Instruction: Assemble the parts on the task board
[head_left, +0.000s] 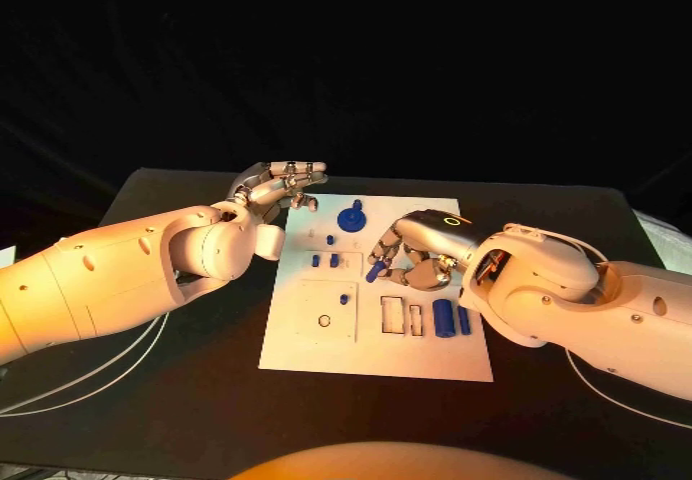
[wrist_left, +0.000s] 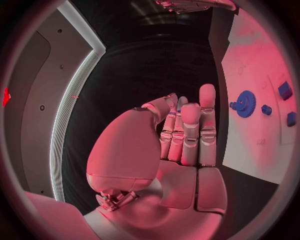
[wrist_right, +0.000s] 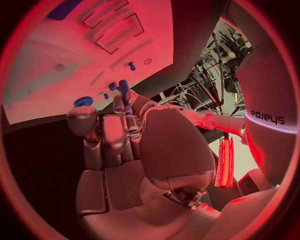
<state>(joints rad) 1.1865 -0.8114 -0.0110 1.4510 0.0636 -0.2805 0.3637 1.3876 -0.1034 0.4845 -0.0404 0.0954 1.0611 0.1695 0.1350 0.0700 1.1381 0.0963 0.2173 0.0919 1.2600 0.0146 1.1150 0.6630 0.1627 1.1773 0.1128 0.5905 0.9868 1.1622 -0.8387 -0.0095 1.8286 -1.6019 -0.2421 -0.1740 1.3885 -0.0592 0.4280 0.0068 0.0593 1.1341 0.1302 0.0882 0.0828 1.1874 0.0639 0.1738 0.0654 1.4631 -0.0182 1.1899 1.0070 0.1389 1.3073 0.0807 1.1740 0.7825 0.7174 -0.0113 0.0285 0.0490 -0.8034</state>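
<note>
The task board (head_left: 378, 300) lies mid-table so both arms can reach it, with a blue gear (head_left: 352, 216) standing toward its 12 o'clock edge, two blue blocks (head_left: 451, 321) lying at about 4 o'clock beside open slots, and small pegs (head_left: 325, 260) near 10 o'clock. The right hand (head_left: 415, 252) hangs over the board's centre, fingers curled together and pinching a slim blue part (head_left: 376, 270), probably to seat it. The left hand (head_left: 274, 187) waits off the board's 11 o'clock corner, fingers pressed together and holding nothing, seemingly out of the way.

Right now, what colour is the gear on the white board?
Blue: the toothed gear shows best in the left wrist view.
</note>
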